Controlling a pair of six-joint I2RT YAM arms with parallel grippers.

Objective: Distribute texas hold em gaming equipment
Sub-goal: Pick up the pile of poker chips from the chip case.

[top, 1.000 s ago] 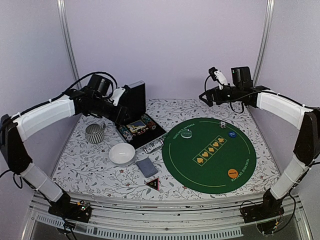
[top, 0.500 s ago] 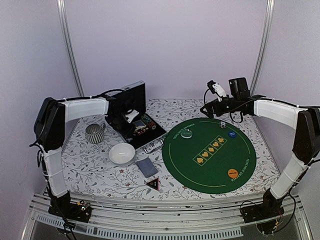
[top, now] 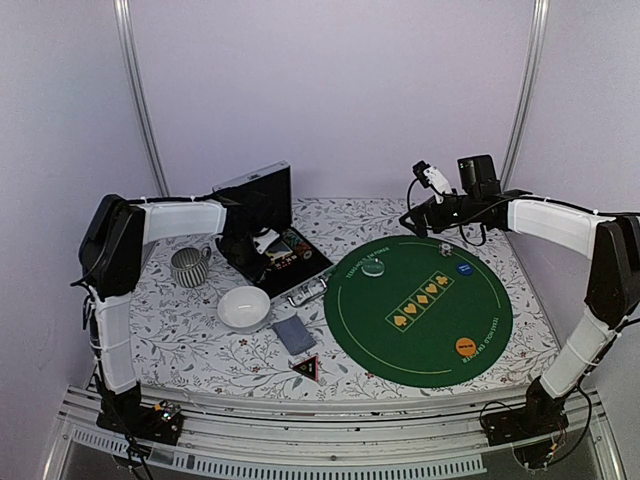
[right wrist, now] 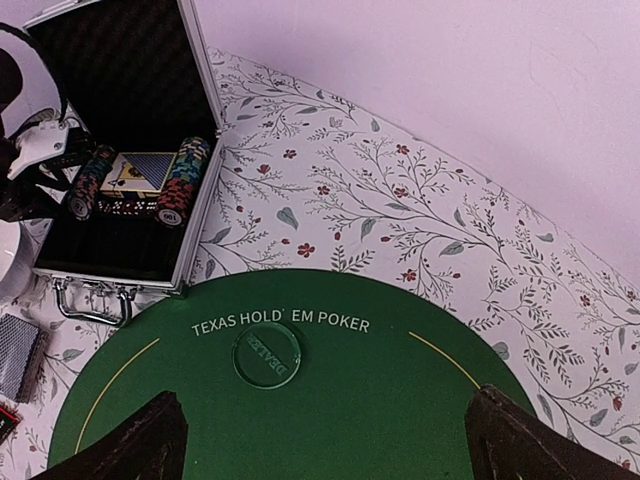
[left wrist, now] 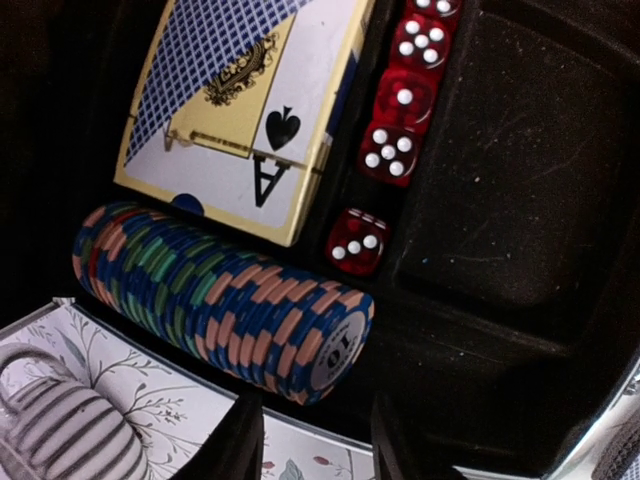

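We are seeing soft lilac light over the bench (top: 170, 330), casting pale shadows. The overhead view is bowing at its edges. At the left wrist the poker chips (left wrist: 220, 290) are showing crisp, the case lining (left wrist: 500, 180) at 3 o'clock is lying in darkness, and the mug (left wrist: 70, 440) at 7 o'clock is blurring.

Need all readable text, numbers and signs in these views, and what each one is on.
"TEXAS HOLD' EM POKER": green mat.
"DEALER", seen upside down: clear disc on the mat.
"A" with a black spade: card box.
"10": end face of the chip row.
Too small to read: print on the orange disc, blue disc and black triangle, and the mat's rim lettering in the top view.
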